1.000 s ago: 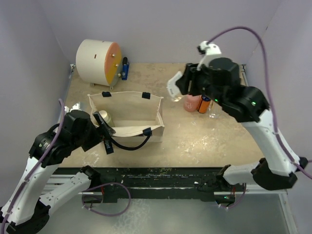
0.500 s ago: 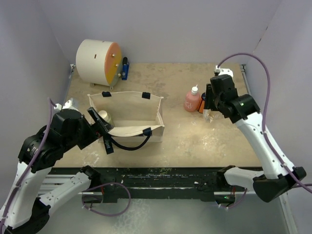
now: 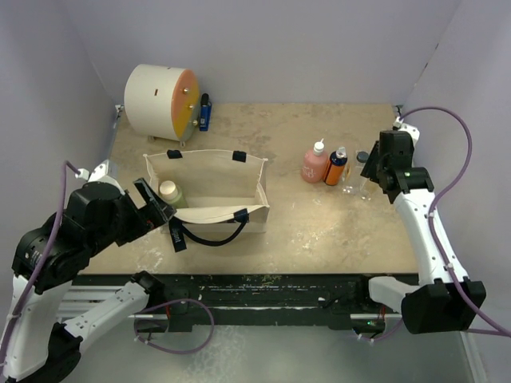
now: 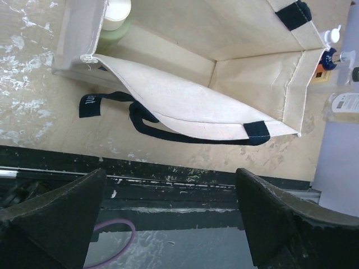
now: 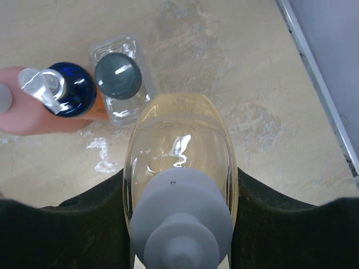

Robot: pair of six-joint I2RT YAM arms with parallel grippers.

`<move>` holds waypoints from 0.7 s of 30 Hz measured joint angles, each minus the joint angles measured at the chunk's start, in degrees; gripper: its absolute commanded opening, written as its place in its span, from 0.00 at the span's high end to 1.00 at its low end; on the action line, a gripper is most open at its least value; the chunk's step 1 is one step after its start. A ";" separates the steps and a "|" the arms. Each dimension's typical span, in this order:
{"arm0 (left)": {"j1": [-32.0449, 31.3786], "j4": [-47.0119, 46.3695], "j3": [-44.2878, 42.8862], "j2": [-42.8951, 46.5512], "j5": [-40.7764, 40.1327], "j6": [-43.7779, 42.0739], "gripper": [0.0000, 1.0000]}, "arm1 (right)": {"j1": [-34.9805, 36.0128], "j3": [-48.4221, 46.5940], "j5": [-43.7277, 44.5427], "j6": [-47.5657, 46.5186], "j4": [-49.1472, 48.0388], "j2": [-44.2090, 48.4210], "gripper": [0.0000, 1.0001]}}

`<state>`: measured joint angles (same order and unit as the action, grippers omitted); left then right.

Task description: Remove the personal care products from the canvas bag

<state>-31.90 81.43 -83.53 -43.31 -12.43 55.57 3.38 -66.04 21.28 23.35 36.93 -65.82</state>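
The cream canvas bag [image 3: 209, 185] stands open at the table's left, dark handles drooping at its front. An olive-green jar [image 3: 169, 191] with a white lid sits in its left end, also in the left wrist view [image 4: 115, 12]. My left gripper [image 3: 156, 207] is open and empty, just outside the bag's near-left corner. A pink bottle [image 3: 314, 164], an orange bottle [image 3: 337, 168] and a clear dark-capped bottle [image 5: 118, 78] stand in a row at the right. My right gripper [image 5: 179, 196] is shut on a small yellowish white-capped bottle [image 5: 178, 157], beside the clear one.
A big white drum with an orange face [image 3: 160, 100] and a small blue item [image 3: 205, 112] sit at the back left. The table's dark front rail [image 4: 185, 185] lies under my left fingers. A metal edge and the wall [image 5: 320, 73] run close on the right.
My left gripper opened wider and rose a little. My right arm swung right and down with the yellowish bottle, uncovering the row of bottles.
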 measured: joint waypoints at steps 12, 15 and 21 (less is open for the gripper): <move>0.00 -2.27 2.51 -1.27 1.40 -6.75 0.01 | -8.13 6.34 -8.52 -11.39 -15.28 -4.79 1.00; 0.00 -3.06 4.52 -2.16 2.23 -7.26 0.01 | -10.58 6.80 -11.78 -14.01 -18.80 -6.84 1.00; 0.00 -4.90 5.86 -6.14 3.52 -7.34 0.01 | -15.34 8.28 -16.55 -16.28 -24.41 -10.56 1.00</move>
<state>-31.90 76.53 -77.67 -49.45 -8.91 48.23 -11.97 -57.76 4.73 7.07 12.51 -76.38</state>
